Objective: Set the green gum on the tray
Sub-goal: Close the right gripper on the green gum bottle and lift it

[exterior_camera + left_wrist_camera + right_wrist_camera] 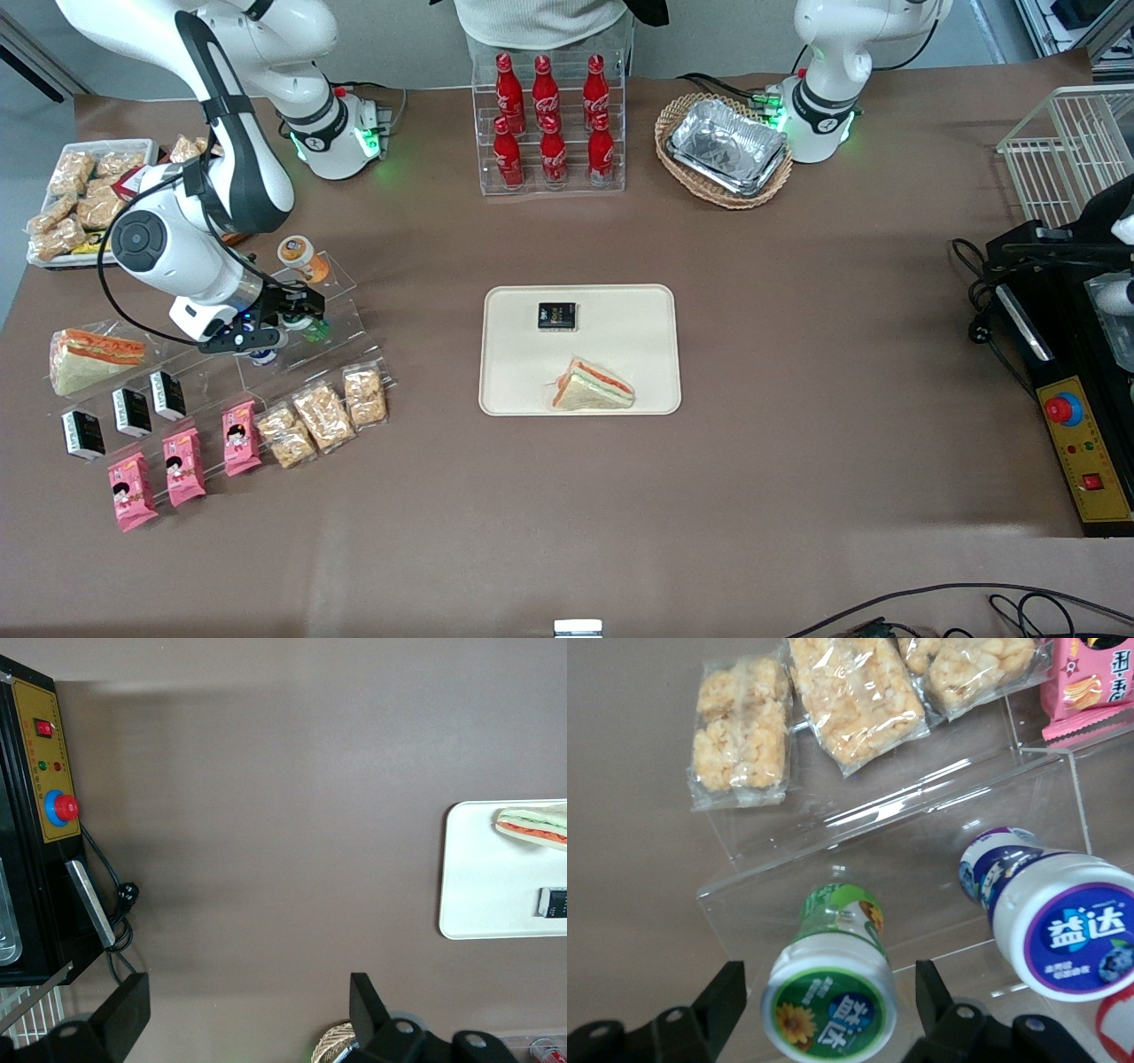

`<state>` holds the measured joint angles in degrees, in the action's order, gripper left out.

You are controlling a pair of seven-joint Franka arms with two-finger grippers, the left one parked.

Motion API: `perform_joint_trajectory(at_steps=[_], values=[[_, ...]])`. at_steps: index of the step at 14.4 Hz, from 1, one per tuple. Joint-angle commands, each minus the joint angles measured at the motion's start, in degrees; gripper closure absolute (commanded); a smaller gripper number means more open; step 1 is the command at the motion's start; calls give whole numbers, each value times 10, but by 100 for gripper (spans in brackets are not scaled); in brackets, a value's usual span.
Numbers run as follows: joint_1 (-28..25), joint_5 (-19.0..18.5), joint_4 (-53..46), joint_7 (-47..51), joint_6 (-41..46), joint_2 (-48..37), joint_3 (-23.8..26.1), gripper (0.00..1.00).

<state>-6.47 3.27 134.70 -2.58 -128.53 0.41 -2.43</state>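
While the green gum (pixel 833 988) stands on the clear acrylic step rack (pixel 904 815) beside the blue-lidded bottle (pixel 1050 908), the claw (pixel 828 1014) hangs over it with its fingers spread wide, one on either side of the lid and neither touching. The robot does well to drop straight down and close evenly below the lid's rim, keeping clear of the blue-lidded bottle. From the rack, the cream tray (pixel 620 354) lies on the worktop at about three o'clock in the front view, carrying a sandwich (pixel 592 387) and a small black packet (pixel 557 316).
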Motion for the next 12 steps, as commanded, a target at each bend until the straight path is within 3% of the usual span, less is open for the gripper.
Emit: perform_joint_trajectory(at_steps=[1,4,7,12], values=[[-7,5,4,5,-17,7,-2,28],[-7,5,4,5,-20,9,-2,51],[-6,5,3,5,-22,7,-3,83],[-3,4,-19,0,26,-45,-7,94]])
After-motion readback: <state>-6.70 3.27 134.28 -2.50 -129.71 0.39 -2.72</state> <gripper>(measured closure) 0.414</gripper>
